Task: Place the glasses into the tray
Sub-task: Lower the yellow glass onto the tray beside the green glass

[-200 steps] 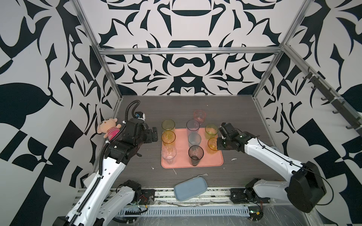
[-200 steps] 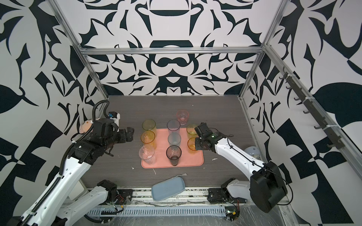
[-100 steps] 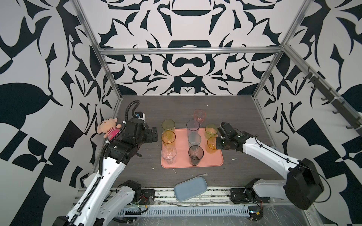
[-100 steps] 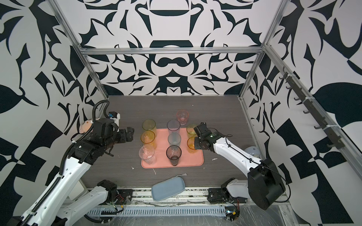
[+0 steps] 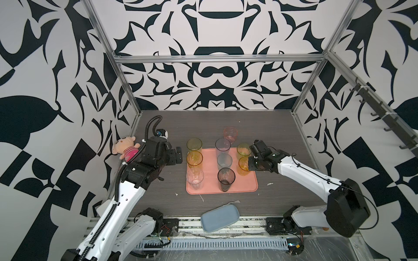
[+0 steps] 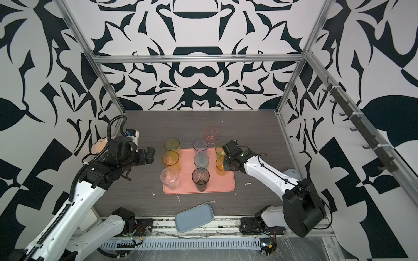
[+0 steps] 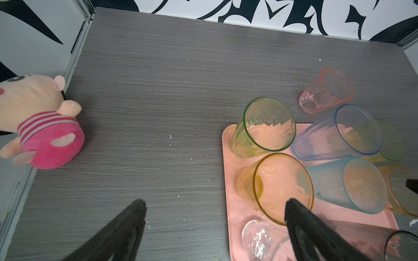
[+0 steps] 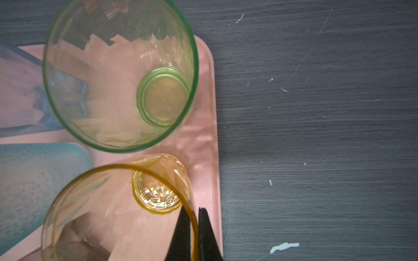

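The right hand (image 8: 193, 212) is closed thin on the wall of an amber glass (image 8: 156, 192), one finger inside the rim and one outside. This pinch suits a tumbler too wide to span. The glass stands upright with its base over the tray (image 5: 244, 187), just inside the tray's right rim, so the step in hand looks like setting it down and letting go.

The left hand (image 7: 214, 202) is spread as wide as it goes and holds nothing. It hovers off the tray's left edge, probably to keep clear while waiting for work.

The other glasses on the tray stand upright in rows, which leaves room between them. One pink glass (image 5: 230, 134) stands on the surface beyond the tray's far edge and seems to be the last one left to move.

The surface (image 5: 271, 135) is dark grey woodgrain, flecked with pale scraps. A plush toy (image 5: 124, 148) lies well left of the tray, and a blue-grey dish (image 5: 219, 218) lies in front of it. Black-and-white patterned walls (image 5: 214, 79) on a metal frame (image 5: 217, 58) enclose everything.
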`<control>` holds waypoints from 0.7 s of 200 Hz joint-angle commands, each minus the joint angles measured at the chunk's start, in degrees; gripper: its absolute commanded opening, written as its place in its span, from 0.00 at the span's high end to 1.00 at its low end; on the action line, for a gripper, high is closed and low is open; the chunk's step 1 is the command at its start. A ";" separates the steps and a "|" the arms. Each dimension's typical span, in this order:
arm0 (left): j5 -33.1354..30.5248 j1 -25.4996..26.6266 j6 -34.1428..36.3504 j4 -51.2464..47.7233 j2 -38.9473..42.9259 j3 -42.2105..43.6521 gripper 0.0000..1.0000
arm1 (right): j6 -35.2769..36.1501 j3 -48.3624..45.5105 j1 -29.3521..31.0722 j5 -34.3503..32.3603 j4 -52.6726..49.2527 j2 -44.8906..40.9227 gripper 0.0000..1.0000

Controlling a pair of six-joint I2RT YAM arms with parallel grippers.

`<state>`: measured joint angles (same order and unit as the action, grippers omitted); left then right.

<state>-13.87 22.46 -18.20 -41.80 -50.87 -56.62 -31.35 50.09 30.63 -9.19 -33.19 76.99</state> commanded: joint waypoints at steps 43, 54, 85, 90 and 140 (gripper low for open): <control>0.38 -0.08 -0.44 -0.66 -0.11 -0.36 0.00 | -0.25 3.00 0.26 -3.64 -3.26 1.57 1.00; 0.40 -0.03 -0.44 -0.67 -0.10 -0.38 0.01 | -0.20 2.91 0.22 -3.43 -3.24 1.39 1.00; 0.44 -0.10 -0.45 -0.70 -0.19 -0.35 0.01 | -0.13 2.82 0.22 -3.23 -3.28 0.40 0.93; 0.48 -0.09 -0.43 -0.72 -0.19 -0.33 0.01 | -0.12 2.82 0.22 -3.15 -3.35 0.29 0.91; 0.51 -0.08 -0.44 -0.67 -0.10 -0.33 0.01 | 0.60 4.87 0.30 2.12 -3.90 -0.84 0.78</control>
<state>-13.87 22.46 -18.20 -41.80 -51.07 -56.64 -31.27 51.72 30.63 -9.74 -35.42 78.35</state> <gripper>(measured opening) 0.994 0.194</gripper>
